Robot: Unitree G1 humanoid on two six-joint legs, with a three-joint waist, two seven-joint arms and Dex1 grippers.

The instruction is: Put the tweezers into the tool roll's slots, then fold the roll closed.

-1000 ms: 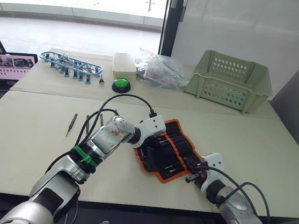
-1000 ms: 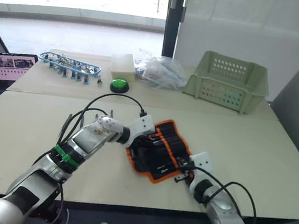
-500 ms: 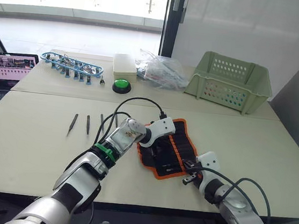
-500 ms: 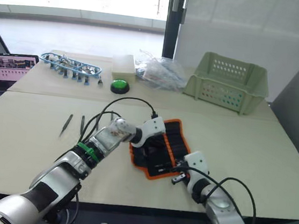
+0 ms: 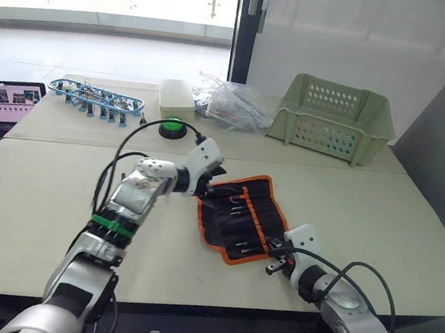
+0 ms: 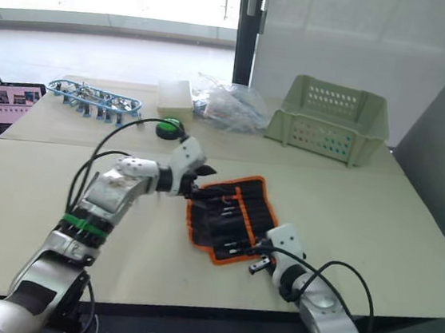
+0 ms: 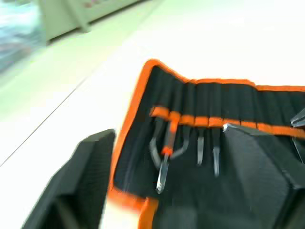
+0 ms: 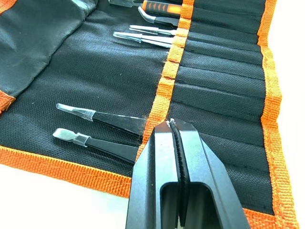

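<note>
The tool roll (image 5: 241,215) lies spread open on the table, black with orange edging and an orange centre stripe (image 8: 172,57). Several slim tweezers (image 8: 102,117) sit tucked in its slots, points toward the flap side. My left gripper (image 5: 215,175) hovers at the roll's far-left corner, its fingers (image 7: 83,179) wide apart and open with nothing between them. In the right wrist view my right gripper (image 8: 170,125) is shut, tips resting on the centre stripe near the roll's front edge. The head views show that gripper (image 5: 272,265) at the roll's near-right corner.
A green plastic basket (image 5: 332,119) stands at the back right. Clear plastic bags (image 5: 231,103), a white box (image 5: 176,95), a green button (image 5: 170,128) and a blue rack of clips (image 5: 94,97) line the far table. A laptop (image 5: 0,103) sits at the far left.
The camera has shifted. My left gripper has opened and drawn back from over the roll to its far-left corner. The roll now lies flatter. The right gripper stays shut at the front edge.
</note>
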